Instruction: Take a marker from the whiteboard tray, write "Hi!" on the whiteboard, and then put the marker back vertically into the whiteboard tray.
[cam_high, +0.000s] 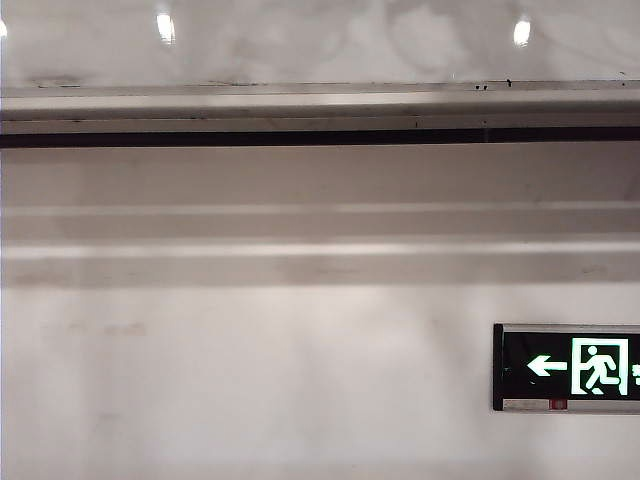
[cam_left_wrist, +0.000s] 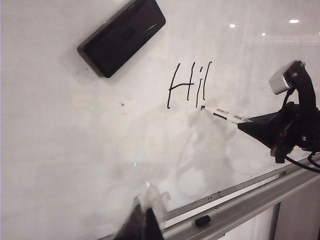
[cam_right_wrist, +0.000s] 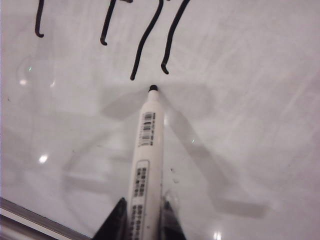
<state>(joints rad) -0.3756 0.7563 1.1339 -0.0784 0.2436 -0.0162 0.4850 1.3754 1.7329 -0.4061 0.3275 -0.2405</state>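
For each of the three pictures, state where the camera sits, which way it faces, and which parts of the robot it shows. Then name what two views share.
Exterior view: off the arms, facing the wall; shows the whiteboard tray, an exit sign, no robot parts.
Left wrist view: on the left arm, facing the whiteboard; shows the left gripper, an eraser and the right gripper.
Right wrist view: on the right arm, facing the board; the right gripper grips the marker.
Shared: both wrist views show the marker at the writing.
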